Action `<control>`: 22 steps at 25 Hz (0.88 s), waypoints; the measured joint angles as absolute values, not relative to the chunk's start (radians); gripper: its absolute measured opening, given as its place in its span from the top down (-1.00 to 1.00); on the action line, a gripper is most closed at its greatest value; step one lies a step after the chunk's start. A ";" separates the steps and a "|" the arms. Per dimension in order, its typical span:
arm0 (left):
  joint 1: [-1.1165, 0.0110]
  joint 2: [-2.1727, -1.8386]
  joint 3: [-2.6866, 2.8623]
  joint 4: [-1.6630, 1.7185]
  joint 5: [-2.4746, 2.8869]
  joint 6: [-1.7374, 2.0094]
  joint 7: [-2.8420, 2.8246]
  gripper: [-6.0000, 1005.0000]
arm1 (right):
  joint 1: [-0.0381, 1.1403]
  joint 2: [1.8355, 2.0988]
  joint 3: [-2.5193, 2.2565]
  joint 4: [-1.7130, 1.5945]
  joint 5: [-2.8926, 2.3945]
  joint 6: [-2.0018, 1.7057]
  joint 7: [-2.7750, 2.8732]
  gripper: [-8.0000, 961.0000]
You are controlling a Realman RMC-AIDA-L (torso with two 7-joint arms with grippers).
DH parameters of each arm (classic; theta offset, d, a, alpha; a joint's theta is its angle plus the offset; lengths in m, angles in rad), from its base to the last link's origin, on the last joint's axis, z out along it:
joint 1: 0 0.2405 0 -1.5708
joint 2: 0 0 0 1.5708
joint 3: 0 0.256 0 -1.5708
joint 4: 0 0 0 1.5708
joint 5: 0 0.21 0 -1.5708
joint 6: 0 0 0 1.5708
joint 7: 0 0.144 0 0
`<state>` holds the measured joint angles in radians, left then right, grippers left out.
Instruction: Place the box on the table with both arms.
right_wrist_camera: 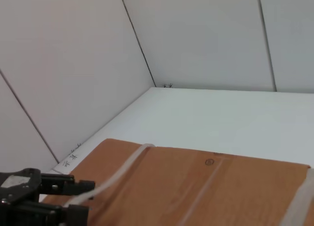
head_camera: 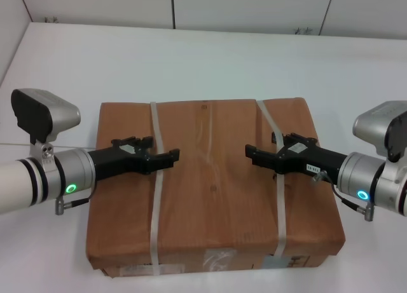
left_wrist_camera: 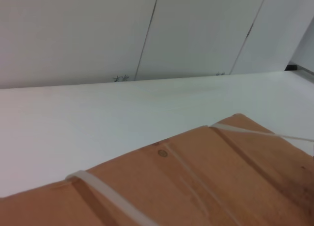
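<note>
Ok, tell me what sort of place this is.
Probably a lab or robot test cell, not a home. A plain white table is enclosed by bare white wall panels, and the only item is a strapped brown box with the left end effector and right end effector over it.

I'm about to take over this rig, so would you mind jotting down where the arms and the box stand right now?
Left gripper: above the box's top, over the left strap, pointing inward; the jaws are open.
Right gripper: mirrored above the right strap, pointing inward; jaws also open.
Box: appears to lie flat on the table, labels on the near side, both straps intact.
Done: box looks set down.
Left: confirm it rests fully, then clear both arms away.
</note>
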<state>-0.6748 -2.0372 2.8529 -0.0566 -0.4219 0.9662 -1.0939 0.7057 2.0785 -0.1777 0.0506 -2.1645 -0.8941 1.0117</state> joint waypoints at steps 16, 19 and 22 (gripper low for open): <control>-0.654 -2.029 2.850 -0.089 -0.503 1.101 -1.097 -0.59 | 0.644 2.077 -0.052 0.034 -2.165 -0.952 1.014 -0.79; -0.642 -2.029 2.850 -0.114 -0.537 1.163 -1.095 -0.58 | 0.638 2.076 -0.037 0.032 -2.165 -0.950 1.023 -0.79; -0.629 -2.027 2.852 -0.137 -0.563 1.245 -1.083 -0.58 | 0.631 2.076 -0.037 0.013 -2.165 -0.993 1.014 -0.79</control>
<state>-0.6291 -2.0271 2.8523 -0.1372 -0.5627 1.2448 -1.0834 0.6310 2.0761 -0.0368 0.0127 -2.1650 -0.9934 1.0142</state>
